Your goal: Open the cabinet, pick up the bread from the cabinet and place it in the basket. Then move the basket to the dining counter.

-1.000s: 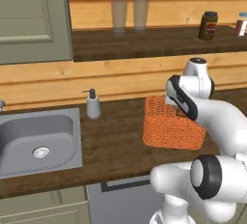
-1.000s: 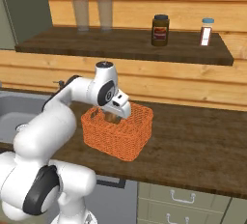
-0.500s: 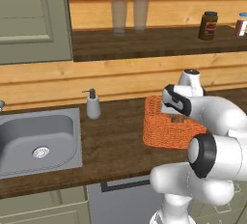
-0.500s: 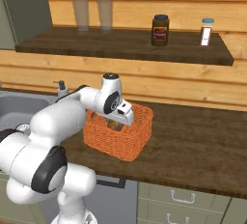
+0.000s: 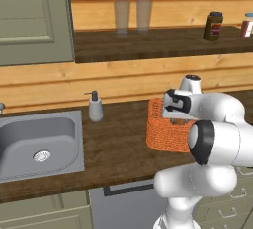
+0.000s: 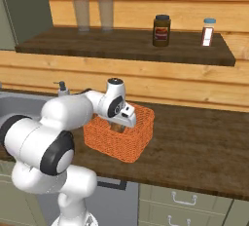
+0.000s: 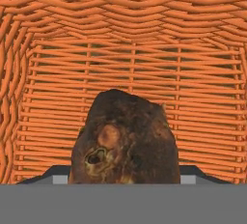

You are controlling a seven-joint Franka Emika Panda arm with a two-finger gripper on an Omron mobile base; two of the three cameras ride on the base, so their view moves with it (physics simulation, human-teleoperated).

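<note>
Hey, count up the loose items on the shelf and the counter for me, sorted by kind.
Glasses: 2
Jars: 1
Shakers: 1
Soap dispensers: 1
Baskets: 1
Bread: 1
Total: 7

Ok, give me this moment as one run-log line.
stage: bread into basket | gripper: lowered inside basket, shut on bread | basket: on kitchen worktop right of sink | next: release bread
</note>
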